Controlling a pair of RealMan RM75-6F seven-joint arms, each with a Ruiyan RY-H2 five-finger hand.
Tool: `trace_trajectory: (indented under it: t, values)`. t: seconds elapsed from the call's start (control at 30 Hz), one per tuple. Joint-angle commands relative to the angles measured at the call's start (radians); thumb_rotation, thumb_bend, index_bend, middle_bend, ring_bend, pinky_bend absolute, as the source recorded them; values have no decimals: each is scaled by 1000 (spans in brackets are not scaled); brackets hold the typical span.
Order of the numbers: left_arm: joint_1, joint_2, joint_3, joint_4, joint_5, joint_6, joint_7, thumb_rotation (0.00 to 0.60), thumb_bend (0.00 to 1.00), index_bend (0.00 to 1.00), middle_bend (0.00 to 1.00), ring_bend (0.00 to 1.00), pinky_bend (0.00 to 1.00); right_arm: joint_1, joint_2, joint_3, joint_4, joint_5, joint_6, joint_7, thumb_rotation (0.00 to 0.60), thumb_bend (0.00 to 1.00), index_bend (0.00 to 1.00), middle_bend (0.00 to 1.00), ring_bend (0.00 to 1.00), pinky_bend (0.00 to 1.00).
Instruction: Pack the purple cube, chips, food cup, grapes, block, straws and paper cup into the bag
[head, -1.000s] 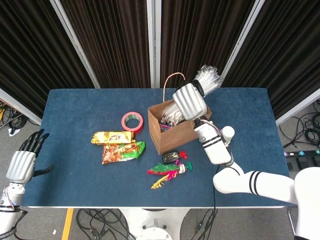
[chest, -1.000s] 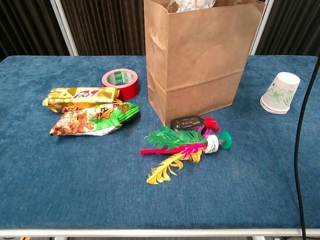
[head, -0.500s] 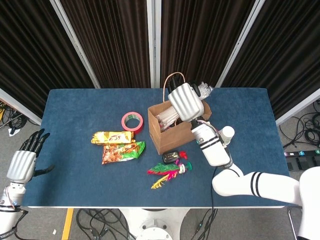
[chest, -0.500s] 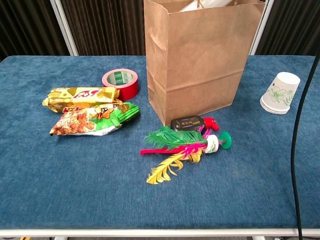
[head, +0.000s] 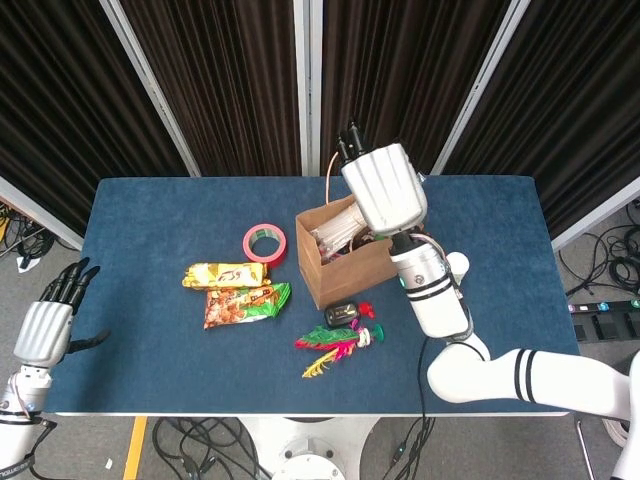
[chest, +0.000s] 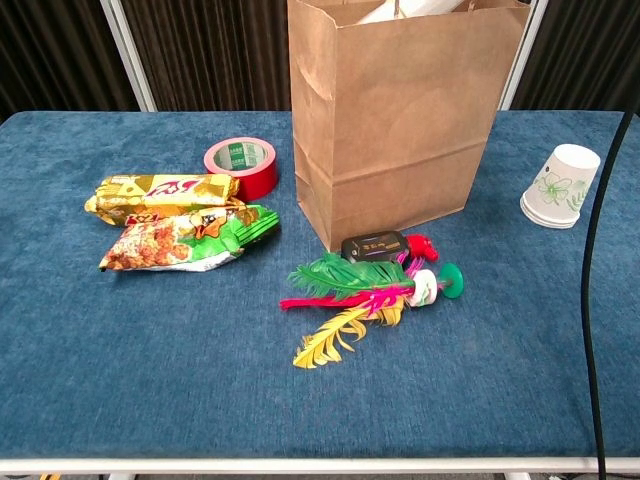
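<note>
Left robot hand (head: 45, 325) hangs off the surface's (head: 150, 220) edge with fingers spread, holding nothing. Next come two chips (chest: 180, 235) packets beside a roll of red tape (chest: 242, 165). The bag (chest: 395, 115) stands upright mid-surface with straws (head: 335, 232) poking inside; feathers (chest: 350, 295) lie in front. Right robot hand (head: 385, 185) hovers over the bag, can't tell if it's closed. The paper cup (chest: 560, 185) sits far right.

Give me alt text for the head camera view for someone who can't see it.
Seen from above, the robot's right hand hovers over an open brown paper bag with straws inside, on a blue table. Left of the bag lie a roll of red tape and two snack packets; a feather toy lies in front. The left hand waits open off the table's left edge.
</note>
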Motion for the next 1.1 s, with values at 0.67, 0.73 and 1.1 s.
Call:
trace_trajectory:
  t: [0.67,0.73,1.1]
  values:
    - [-3,1,4,-12,7,-4,14,600,85,114,88,34,196,-488,227,-160,-188,167,41,452,600,0,294,279,819,871]
    - [-6,3,4,-18,10,-5,20,600,84,114,88,35,196,-504,205,-184,-139,180,-3,485,600,0,293,279,818,871]
    - [-11,6,10,-39,13,-18,53,600,84,114,88,35,196,-451,-7,-195,163,282,-201,503,600,0,267,259,818,871]
